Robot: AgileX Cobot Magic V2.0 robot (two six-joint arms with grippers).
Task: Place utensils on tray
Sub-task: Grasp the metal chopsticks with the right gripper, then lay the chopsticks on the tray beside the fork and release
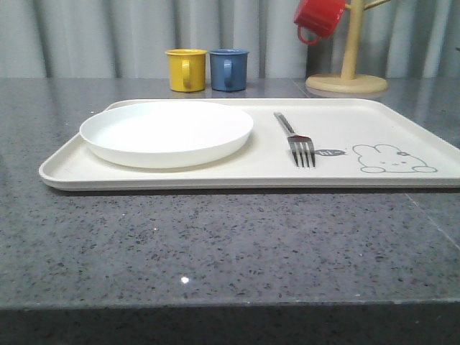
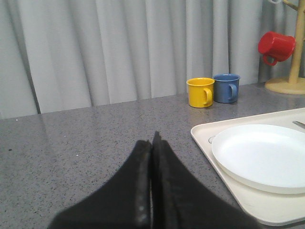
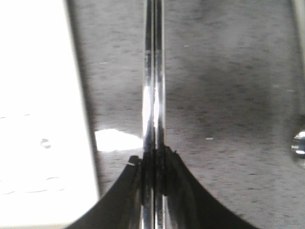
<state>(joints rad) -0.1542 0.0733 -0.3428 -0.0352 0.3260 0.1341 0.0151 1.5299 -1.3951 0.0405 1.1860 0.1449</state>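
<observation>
The cream tray (image 1: 402, 129) with its rabbit drawing lies across the grey table. On its left part rests the round white plate (image 1: 167, 131), and the steel fork (image 1: 295, 138) lies on it right of the plate, tines toward me. My left gripper (image 2: 152, 140) is shut with nothing in it, over the bare table beside the tray's (image 2: 205, 138) corner and the plate (image 2: 262, 155). My right gripper (image 3: 154, 155) is shut on the pair of steel chopsticks (image 3: 153, 71), which run straight out over the table next to the tray's edge (image 3: 38, 119).
A yellow mug (image 1: 186, 70) and a blue mug (image 1: 228, 69) stand behind the tray. A wooden mug stand (image 1: 348, 72) at the back right carries a red mug (image 1: 318, 17). A shiny round object (image 3: 299, 145) lies on the table at the right wrist view's edge.
</observation>
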